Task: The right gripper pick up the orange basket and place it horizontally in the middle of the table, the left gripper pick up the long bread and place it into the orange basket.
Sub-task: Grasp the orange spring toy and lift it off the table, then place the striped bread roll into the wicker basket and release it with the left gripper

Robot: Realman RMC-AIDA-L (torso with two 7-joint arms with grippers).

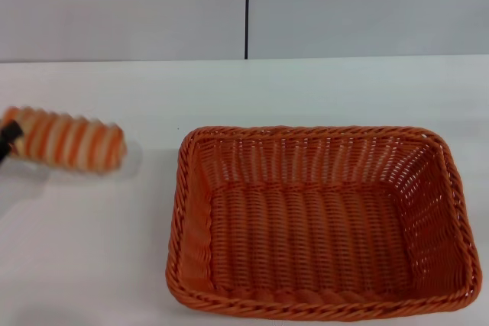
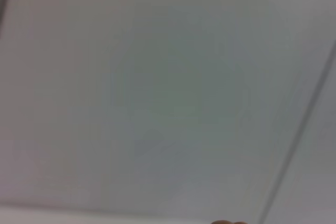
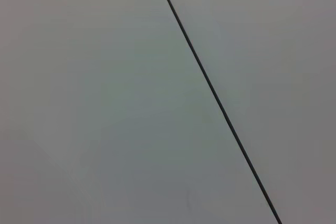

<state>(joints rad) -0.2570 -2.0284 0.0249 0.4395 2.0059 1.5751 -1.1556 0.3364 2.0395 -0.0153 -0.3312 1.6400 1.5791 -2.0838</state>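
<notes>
One bread (image 1: 67,141) is gripped by the left end effector (image 1: 8,141), its long axis pointing right toward the basket (image 1: 321,223); the right end effector is unseen.

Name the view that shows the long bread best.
The head view: the long bread shows nearly whole, left of the orange basket. The left wrist view catches at most a sliver at its edge; the right wrist view shows none.

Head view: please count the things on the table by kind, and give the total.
Orange basket: 1
Long bread: 0
Total on the table: 1
The left tool is at the bread's end, at the view's left edge.
</notes>
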